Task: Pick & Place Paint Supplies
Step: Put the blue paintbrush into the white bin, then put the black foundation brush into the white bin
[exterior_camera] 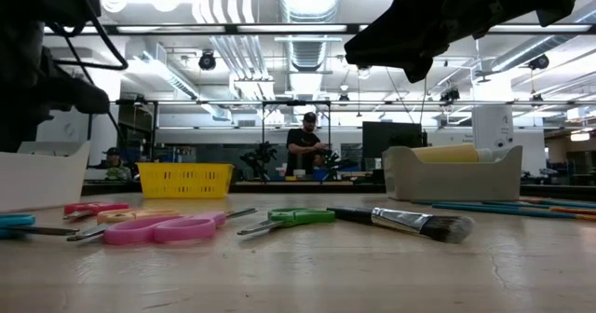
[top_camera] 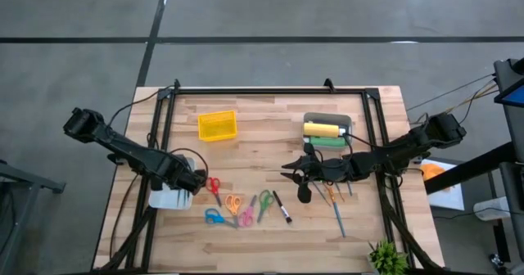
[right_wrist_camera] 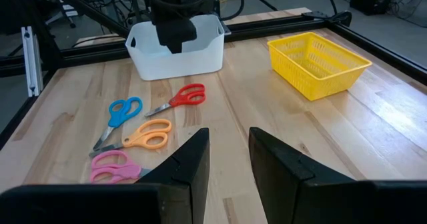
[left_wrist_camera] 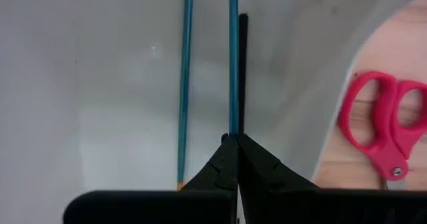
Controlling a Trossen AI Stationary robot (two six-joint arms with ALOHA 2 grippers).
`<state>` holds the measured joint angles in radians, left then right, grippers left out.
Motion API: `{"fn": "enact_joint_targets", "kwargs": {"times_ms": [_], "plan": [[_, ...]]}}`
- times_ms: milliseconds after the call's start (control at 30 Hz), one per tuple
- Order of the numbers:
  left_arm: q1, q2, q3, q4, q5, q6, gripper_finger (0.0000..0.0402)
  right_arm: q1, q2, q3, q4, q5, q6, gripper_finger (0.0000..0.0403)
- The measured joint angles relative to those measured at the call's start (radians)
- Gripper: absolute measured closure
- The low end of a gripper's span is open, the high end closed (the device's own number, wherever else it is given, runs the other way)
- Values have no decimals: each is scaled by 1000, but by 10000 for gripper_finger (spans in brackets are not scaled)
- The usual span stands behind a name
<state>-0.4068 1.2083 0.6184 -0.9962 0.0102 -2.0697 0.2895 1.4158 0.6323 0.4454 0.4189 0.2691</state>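
Note:
My left gripper hangs over the white bin at the table's left and is shut on a teal stick. A second teal stick lies flat on the bin floor. My right gripper hovers open above the table's middle right, touching nothing. Just near of it a black-handled brush lies flat on the wood. Several thin pens lie to the right of the brush. A yellow bottle and a green bottle lie in the grey tray. My left gripper pinches the teal stick by one end between its two fingertips. The stick runs straight on ahead of the fingertips, in line with them. A black stick shows beside it against the white bin floor.
A yellow mesh basket stands far left of centre. Several scissors, red, orange, blue, pink and green, lie between the bin and the brush. A small plant stands at the near right corner. People show beyond the table.

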Motion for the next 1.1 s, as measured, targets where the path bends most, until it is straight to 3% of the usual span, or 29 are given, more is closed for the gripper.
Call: {"fn": "enact_joint_targets", "kwargs": {"times_ms": [533,867,1100], "plan": [[0,0,-37,28,9,-22,396,0,0,0,0,0,0,300],[0,0,-37,35,9,-3,331,0,0,0,0,0,0,300],[0,0,-36,35,9,1,324,0,0,0,0,0,0,300]]}}
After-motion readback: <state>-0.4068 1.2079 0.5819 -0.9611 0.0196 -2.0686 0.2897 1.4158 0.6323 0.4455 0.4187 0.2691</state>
